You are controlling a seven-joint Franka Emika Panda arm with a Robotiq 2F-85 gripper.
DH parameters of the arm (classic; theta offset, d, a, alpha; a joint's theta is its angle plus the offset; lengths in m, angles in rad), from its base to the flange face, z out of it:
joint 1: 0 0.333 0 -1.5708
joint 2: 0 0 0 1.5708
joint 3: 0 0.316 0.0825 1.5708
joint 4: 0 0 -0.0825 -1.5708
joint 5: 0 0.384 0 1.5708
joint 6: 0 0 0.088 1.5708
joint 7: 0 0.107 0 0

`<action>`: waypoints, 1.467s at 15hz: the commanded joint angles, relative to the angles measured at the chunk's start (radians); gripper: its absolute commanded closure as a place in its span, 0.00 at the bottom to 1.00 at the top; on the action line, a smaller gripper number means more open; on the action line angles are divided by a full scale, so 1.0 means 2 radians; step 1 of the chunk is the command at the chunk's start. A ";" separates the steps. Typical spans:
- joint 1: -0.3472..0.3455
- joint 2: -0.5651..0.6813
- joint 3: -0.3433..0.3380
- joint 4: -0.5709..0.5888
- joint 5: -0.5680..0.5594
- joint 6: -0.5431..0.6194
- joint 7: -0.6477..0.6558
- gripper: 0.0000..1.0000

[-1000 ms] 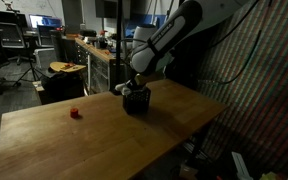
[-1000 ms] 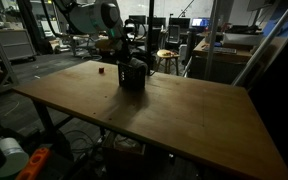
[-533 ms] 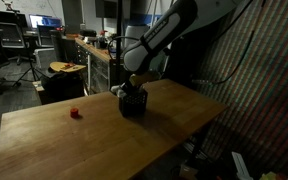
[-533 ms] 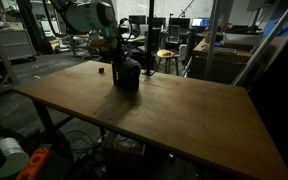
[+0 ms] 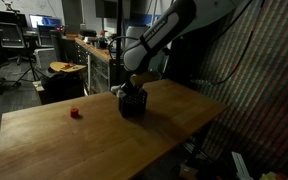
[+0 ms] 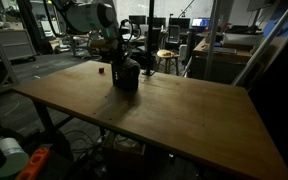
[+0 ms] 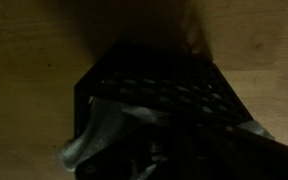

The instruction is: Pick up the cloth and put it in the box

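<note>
Dim workshop, cluttered desks beyond. Wooden bench (image 5: 44, 140) carries the box (image 5: 132, 103), cloth (image 7: 99, 140) at its rim; red object (image 5: 75, 113) well apart. Pincer (image 5: 133, 88) over the box, closed tight.

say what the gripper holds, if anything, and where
Cannot be told: the gripper is shut over the box, where the cloth spills over the rim, but contact is too dark to see.

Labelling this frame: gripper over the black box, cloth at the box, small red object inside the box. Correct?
No: the small red object lies on the table, well apart from the box, not inside it; both exterior views show this. The gripper over the box and the cloth at it are right.
</note>
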 commanded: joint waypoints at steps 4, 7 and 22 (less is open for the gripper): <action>-0.010 -0.037 -0.009 -0.005 -0.002 -0.010 -0.005 0.98; -0.010 -0.057 -0.011 -0.008 -0.009 -0.014 0.002 0.99; 0.006 -0.100 0.019 0.000 -0.047 -0.026 0.024 0.26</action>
